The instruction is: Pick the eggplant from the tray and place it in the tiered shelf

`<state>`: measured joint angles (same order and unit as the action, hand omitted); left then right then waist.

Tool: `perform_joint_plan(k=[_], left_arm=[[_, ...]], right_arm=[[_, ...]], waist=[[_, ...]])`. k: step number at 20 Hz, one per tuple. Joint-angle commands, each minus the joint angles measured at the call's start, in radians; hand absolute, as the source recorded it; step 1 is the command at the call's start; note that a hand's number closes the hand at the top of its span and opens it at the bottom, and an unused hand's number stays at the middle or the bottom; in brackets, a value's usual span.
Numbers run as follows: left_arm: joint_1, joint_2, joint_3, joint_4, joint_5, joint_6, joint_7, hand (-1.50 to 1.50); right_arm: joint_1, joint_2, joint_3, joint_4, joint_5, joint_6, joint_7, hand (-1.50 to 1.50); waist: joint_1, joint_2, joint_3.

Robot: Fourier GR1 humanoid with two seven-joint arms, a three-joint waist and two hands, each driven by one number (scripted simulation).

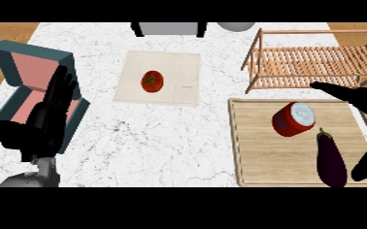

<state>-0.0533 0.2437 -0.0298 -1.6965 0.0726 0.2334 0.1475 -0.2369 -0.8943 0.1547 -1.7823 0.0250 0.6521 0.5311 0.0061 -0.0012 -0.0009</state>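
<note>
Lying untouched on the wooden tray (251, 170), the eggplant (330, 159) sits at the near right of the counter — dark purple, its stem end pointing away toward the far side. Just beside it on the same tray, to its left and a little farther off, a red can (292, 119) stands upright with the pale lid facing up.

The right hand (345, 93) shows at the right edge, above the far right corner of the tray, its fingers stretched out straight and holding nothing; another dark part of it shows low at the right edge, just beside the eggplant's near end. It does not appear to touch the eggplant. The left hand (49, 107) rests at the left, fingers up and relaxed, over a teal and pink box (28, 60).

The tiered shelf (301, 60), a slatted wooden rack, stands just beyond the tray on the far right, and nothing lies on the slats that show. Left of it, near the middle of the marble counter (158, 145), a tomato (152, 81) sits on a pale cloth (179, 93).

Judged from this, the task is barely begun — the pick is not yet made. Closing round the eggplant, lifting it clear of the can, carrying it the short way to the far side and setting it on a shelf tier all remain.
</note>
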Motion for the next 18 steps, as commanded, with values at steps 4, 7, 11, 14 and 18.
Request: perform_joint_plan(k=[4, 7, 11, 14, 18], left_arm=[[0.001, 0.023, 0.039, -0.046, 0.006, -0.008, 0.055, 0.0], [-0.065, 0.013, 0.057, 0.057, 0.02, -0.035, 0.005, 0.0], [-0.005, 0.011, 0.07, 0.001, 0.016, -0.058, 0.022, 0.0], [-0.075, -0.015, 0.068, 0.077, -0.009, -0.042, -0.007, 0.0], [-0.003, -0.061, 0.042, 0.044, -0.043, -0.035, -0.04, 0.0]], right_arm=[[0.019, 0.012, 0.103, -0.025, 0.248, 0.007, 0.036, -1.5], [0.061, 0.032, 0.161, -0.012, 0.33, 0.015, 0.072, -1.5], [0.112, 0.063, 0.09, 0.044, 0.425, -0.005, -0.038, -1.5], [0.09, 0.035, 0.035, 0.178, 0.465, -0.033, -0.193, -1.5], [0.146, 0.098, 0.036, 0.149, 0.538, -0.028, -0.186, -1.5]], waist=[[0.0, -0.001, 0.001], [-0.008, 0.002, 0.001], [-0.006, 0.0, 0.001], [-0.007, 0.003, 0.001], [-0.007, 0.001, 0.001]])
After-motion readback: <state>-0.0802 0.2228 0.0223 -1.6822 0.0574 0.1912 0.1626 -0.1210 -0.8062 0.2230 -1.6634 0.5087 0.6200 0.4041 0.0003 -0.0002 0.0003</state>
